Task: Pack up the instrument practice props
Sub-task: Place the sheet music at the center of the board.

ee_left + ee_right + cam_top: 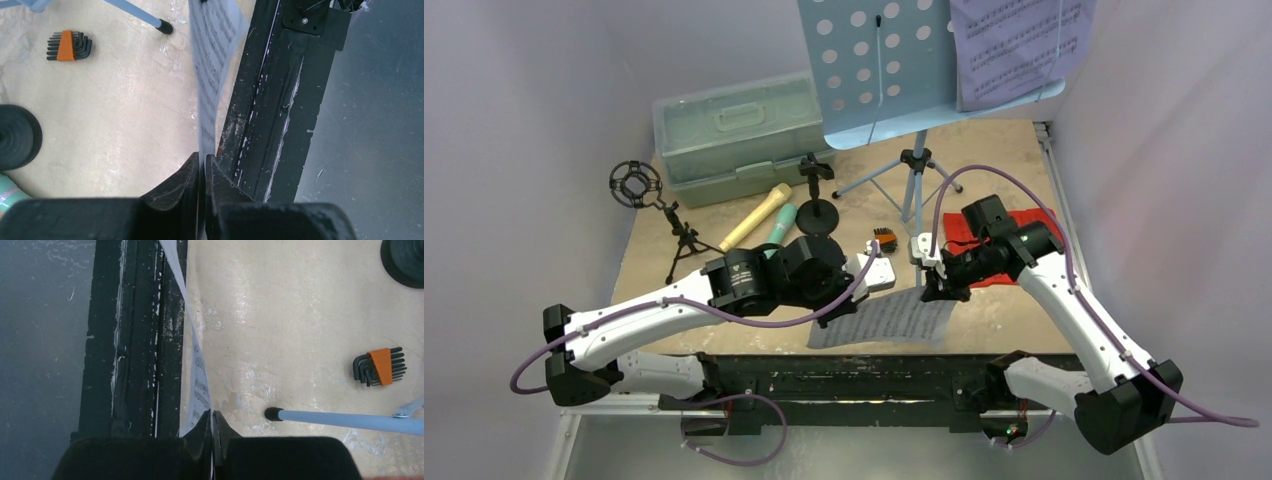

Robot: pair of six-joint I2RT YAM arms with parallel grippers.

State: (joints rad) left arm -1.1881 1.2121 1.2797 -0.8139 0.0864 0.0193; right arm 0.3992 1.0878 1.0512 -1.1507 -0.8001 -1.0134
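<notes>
Pinching one white music sheet (886, 318) from opposite ends, both arms meet over the near edge of the table (1014, 312). The left jaws are pressed together on the sheet's left end. The left wrist view shows the paper (211, 60) running away from the fingertips (186, 176), seen almost edge-on, along the line where the table meets the black rail (270, 100). The right jaws are likewise clamped tight on the other end, and the right wrist view shows the sheet (200, 377) curving off from them above that same rail.

Further back stands the light-blue perforated music rack (879, 60) on its tripod legs (914, 185), with a purple music sheet (1016, 48) resting on its right side. A red cloth (1042, 217) lies flat on the table, partly under the right arm (1074, 300).

The tan toy microphone (756, 217) and the teal toy microphone (781, 222) lie side by side, just behind the left arm (639, 325). The round-base mic holder (816, 205) stands upright just beside them, and the ring-top tripod holder (639, 187) stands near the table's left edge. A pale green translucent case (739, 135) sits closed at the back left. A hex key set (884, 240) in an orange clip lies between the arms.
</notes>
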